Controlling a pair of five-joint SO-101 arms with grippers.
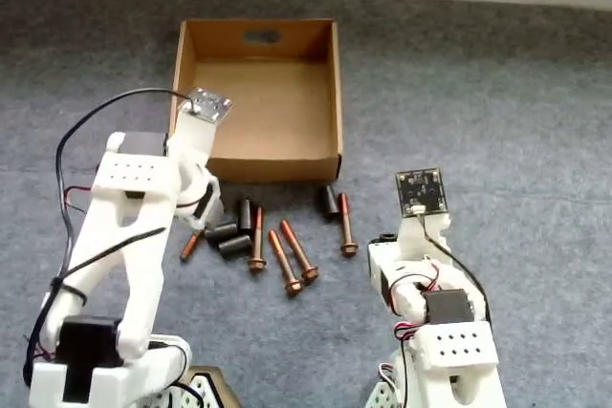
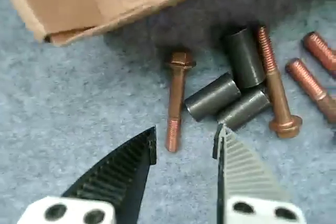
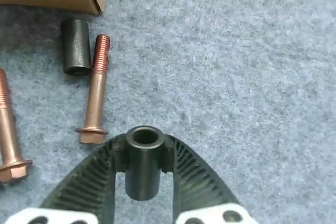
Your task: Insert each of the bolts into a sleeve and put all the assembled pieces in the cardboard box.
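The right gripper (image 3: 143, 148) is clenched on a sleeve (image 3: 143, 174), its bore end showing. The left gripper (image 2: 185, 142) hangs released, jaws apart, over a bolt (image 2: 176, 98) on the carpet (image 2: 79, 108). The bolt's threaded tip is seen between the fingertips, and three sleeves (image 2: 215, 97) touch one another just beside it. In the high view the box (image 1: 339, 93) sits at 12 o'clock from the loose bolts (image 1: 287, 257). A lone sleeve (image 1: 330, 200) and a lone bolt (image 1: 346, 225) lie at their 3 o'clock.
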